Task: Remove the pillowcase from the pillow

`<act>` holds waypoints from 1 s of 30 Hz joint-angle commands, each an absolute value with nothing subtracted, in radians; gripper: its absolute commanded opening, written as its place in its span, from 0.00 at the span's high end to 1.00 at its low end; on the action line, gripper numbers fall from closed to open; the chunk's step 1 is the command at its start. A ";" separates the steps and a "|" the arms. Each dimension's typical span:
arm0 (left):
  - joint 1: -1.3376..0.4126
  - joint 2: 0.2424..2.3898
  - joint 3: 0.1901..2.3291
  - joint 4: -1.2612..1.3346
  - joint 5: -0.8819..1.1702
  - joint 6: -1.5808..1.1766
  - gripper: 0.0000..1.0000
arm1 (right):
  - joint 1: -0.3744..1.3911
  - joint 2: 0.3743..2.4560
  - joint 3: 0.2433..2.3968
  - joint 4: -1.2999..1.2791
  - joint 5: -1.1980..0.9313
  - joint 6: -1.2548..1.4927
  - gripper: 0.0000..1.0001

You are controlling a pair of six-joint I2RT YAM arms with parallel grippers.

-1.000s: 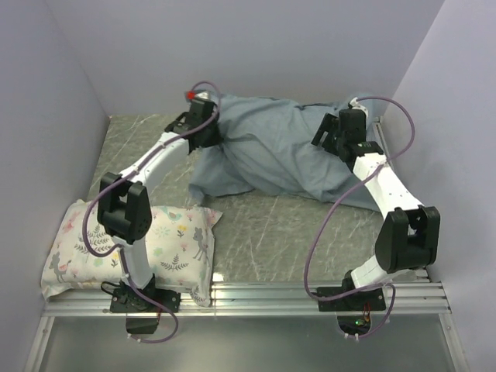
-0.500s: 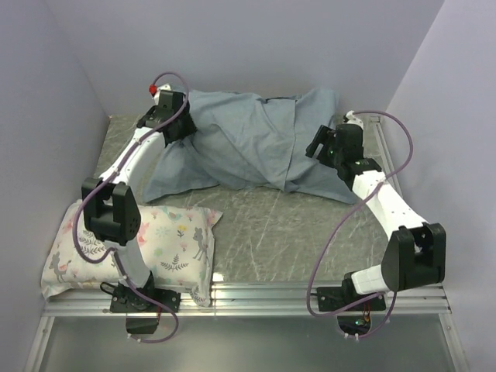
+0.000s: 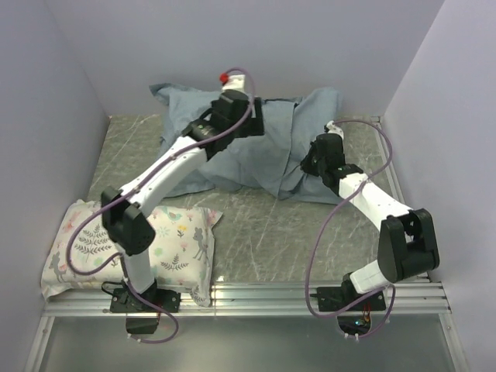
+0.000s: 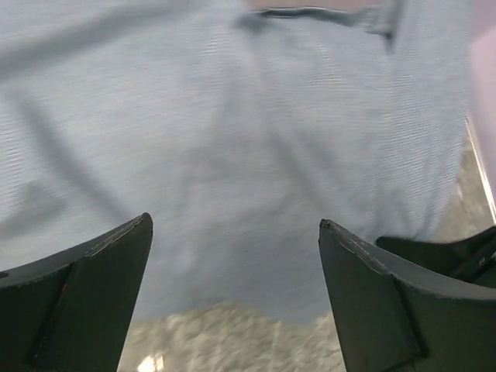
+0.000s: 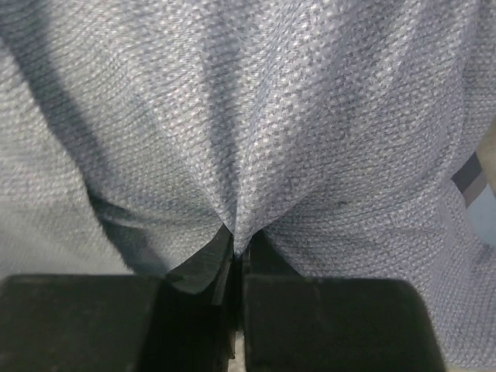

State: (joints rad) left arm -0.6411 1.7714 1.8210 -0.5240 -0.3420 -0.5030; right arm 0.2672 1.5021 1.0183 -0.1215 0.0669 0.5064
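At the far side of the bench (image 3: pixel 271 225), against the back wall: the pillowcase (image 3: pixel 271 151), spread wide, left corner riding up the wall, right edge near the bench's right rail. Pillow visible. Right jaws clamped together on a pinch of the pillowcase (image 5: pixel 310 116) near its right front edge, cloth puckered into them. Left jaws wide apart above the pillowcase (image 4: pixel 232 155), gripping nothing, the near hem just below. Bare bench between that hem and the printed pillow (image 3: pixel 182 236), which sits at the near left corner, overhanging the front edge.
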 commanded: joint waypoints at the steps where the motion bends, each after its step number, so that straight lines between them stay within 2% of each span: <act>1: -0.696 1.902 1.916 -0.517 -0.327 -0.459 0.05 | 0.328 1.389 0.968 -0.046 0.026 0.563 1.00; 9: -0.762 2.023 1.901 -0.494 -0.285 -0.483 0.05 | 0.342 1.304 0.873 -0.031 0.041 0.615 1.00; 12: -0.767 2.016 1.868 -0.505 -0.336 -0.500 0.09 | 0.341 1.312 0.876 -0.040 0.051 0.617 1.00; 13: -0.767 2.017 1.873 -0.526 -0.412 -0.506 0.20 | 0.341 1.318 0.880 -0.047 0.069 0.615 1.00; 15: -0.764 2.013 1.870 -0.592 -0.513 -0.526 0.33 | 0.342 1.322 0.888 -0.069 0.089 0.607 1.00; 16: -0.762 2.007 1.864 -0.609 -0.555 -0.535 0.48 | 0.341 1.324 0.888 -0.081 0.115 0.603 1.00; 19: -0.730 1.950 1.795 -0.617 -0.620 -0.555 0.62 | 0.327 1.333 0.891 -0.100 0.152 0.594 1.00; 22: -0.671 1.888 1.715 -0.597 -0.615 -0.574 0.88 | 0.299 1.338 0.890 -0.104 0.152 0.594 1.00; 26: -0.531 1.824 1.663 -0.627 -0.627 -0.621 1.00 | 0.258 1.345 0.896 -0.136 0.172 0.589 1.00; 30: -0.437 1.761 1.548 -0.556 -0.554 -0.626 1.00 | 0.183 1.333 0.871 -0.144 0.157 0.586 1.00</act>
State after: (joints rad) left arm -0.5304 1.8320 1.6226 -0.5034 -0.4992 -0.6270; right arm 0.2638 1.3430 0.8703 -0.1070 0.0528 0.6048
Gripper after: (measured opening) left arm 0.014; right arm 0.021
